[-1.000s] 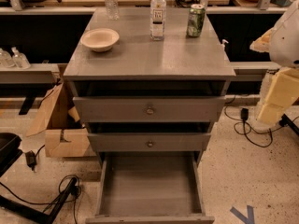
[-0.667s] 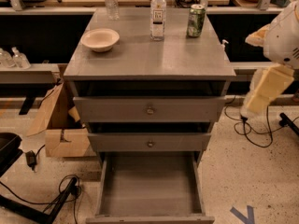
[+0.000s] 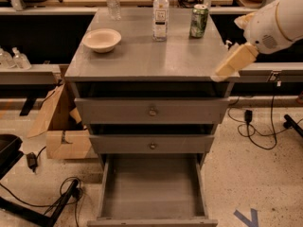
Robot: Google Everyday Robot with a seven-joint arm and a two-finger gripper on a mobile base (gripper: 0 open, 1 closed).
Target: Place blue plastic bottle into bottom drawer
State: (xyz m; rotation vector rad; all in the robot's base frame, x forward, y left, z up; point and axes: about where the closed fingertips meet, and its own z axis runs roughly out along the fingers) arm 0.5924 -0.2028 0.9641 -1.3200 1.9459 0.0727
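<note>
The blue plastic bottle (image 3: pixel 161 14), clear with a white cap and a white label, stands upright at the back middle of the grey cabinet top (image 3: pixel 142 58). The bottom drawer (image 3: pixel 152 189) is pulled out, and its plain grey inside holds nothing. My gripper (image 3: pixel 226 68) hangs on the white arm at the cabinet's right front corner, pointing down and to the left. It is well to the right of the bottle, nearer the front, and holds nothing that I can see.
A green drink can (image 3: pixel 199 21) stands just right of the bottle. A beige bowl (image 3: pixel 102 39) sits at the left. A ribbed clear bottle (image 3: pixel 112 1) stands at the back left. The two upper drawers are shut. A cardboard box (image 3: pixel 61 126) and cables lie on the floor.
My arm has moved to the left, from beside the cabinet's right side to its top right front corner. The bottle, can and bowl have not moved.
</note>
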